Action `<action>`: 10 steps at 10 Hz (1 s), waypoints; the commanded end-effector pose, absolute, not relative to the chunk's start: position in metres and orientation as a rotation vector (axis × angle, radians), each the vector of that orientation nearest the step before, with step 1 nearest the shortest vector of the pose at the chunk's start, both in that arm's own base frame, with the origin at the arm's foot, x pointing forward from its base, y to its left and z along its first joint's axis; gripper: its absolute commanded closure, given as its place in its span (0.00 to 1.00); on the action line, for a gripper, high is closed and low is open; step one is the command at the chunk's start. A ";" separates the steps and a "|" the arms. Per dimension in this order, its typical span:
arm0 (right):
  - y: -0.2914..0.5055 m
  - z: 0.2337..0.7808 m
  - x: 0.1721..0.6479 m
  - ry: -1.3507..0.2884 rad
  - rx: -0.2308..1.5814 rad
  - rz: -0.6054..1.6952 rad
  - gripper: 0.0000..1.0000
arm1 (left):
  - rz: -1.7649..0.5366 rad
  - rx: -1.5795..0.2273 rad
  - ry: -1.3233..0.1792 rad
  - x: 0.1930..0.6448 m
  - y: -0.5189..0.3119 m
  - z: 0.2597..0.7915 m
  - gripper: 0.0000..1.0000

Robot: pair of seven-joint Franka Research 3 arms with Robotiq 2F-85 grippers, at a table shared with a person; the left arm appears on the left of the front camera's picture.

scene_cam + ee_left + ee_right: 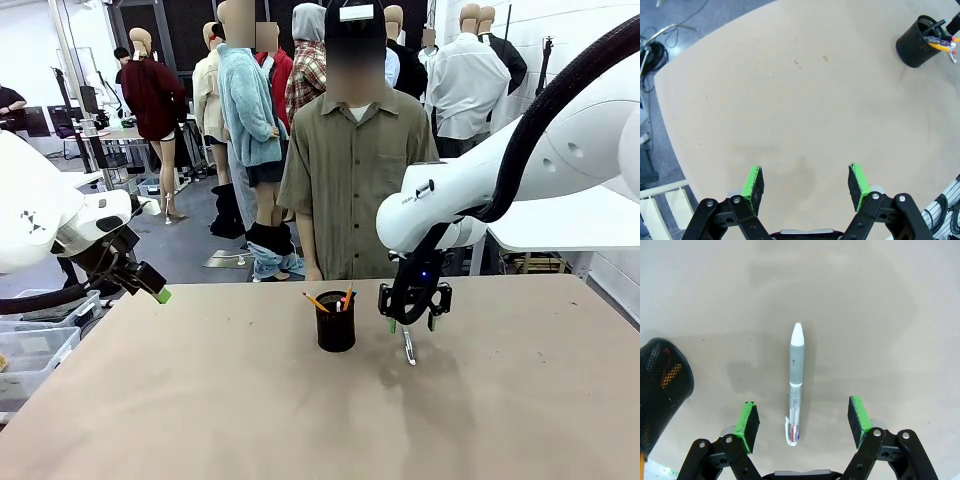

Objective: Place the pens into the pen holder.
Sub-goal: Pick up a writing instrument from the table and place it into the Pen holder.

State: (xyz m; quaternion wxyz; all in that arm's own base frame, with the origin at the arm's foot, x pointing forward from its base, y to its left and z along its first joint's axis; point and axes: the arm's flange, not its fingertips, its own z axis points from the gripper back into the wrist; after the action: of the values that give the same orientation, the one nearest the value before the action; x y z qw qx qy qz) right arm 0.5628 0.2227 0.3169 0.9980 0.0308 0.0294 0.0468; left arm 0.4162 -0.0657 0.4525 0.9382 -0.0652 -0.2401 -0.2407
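Right gripper (803,410) hangs wide open and empty, the grey pen (796,365) lying flat midway between its fingers. Best to drop straight, pinch the barrel, then lift to the holder (660,385) just outside one finger. Left gripper (805,175): open, empty.

A pen (409,347) lies on the table (200,400) just right of the pen holder (335,325), which holds other pens (346,297).

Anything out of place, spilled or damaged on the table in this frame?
One grey pen lies loose on the table beside the pen holder, under the open right gripper. Nothing else stands out.
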 end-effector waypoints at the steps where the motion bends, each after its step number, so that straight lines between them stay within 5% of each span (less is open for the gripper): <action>1: 0.228 0.307 0.565 0.035 0.000 0.071 0.11 | -0.471 -0.122 -0.498 0.416 -0.068 0.451 0.12; 4: 0.235 0.298 0.564 0.028 -0.040 0.068 0.11 | -0.471 -0.122 -0.498 0.416 -0.068 0.451 0.12; 9: 0.240 0.294 0.563 0.032 -0.019 0.084 0.98 | -0.471 -0.122 -0.498 0.416 -0.068 0.451 0.12; 10: 0.240 0.294 0.564 0.037 -0.016 0.083 1.00 | -0.471 -0.122 -0.498 0.416 -0.068 0.451 0.12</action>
State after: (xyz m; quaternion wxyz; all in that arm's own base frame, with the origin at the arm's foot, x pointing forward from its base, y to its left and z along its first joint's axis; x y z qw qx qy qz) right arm 0.5607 0.2408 0.3035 0.9983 -0.0022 0.0246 0.0523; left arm 0.4163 -0.0654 0.4526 0.9381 -0.0642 -0.2400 -0.2413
